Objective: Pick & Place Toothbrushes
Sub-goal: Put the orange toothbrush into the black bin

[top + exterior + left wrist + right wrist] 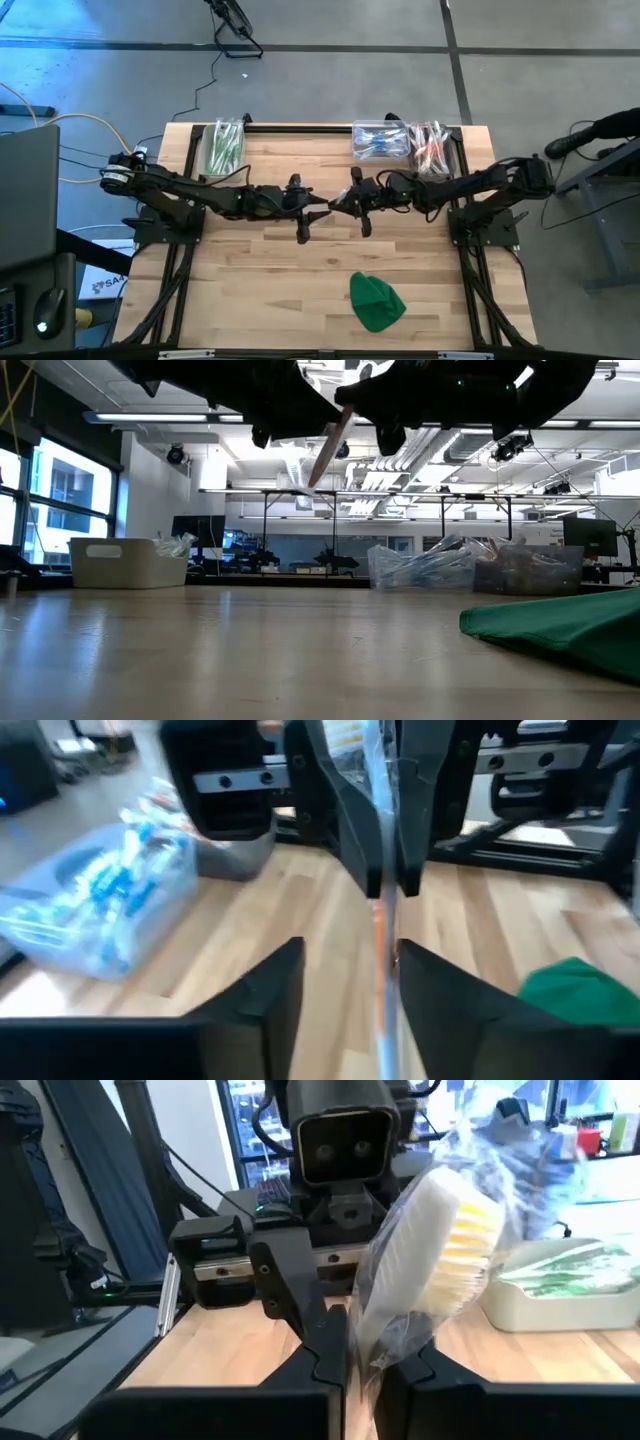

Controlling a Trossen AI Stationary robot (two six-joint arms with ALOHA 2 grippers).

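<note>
One wrapped toothbrush (440,1270) is pinched by the right gripper (335,207); left gripper (318,208) jaws spread around it; no writing readable.

Toothbrush (329,206) between left gripper (312,207), right gripper (345,205)

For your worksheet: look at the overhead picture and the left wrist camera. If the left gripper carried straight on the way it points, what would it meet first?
Most likely the wrapped toothbrush pinched in the right gripper, which faces the open left gripper head-on at mid-table. Depth between them is unclear.
</note>
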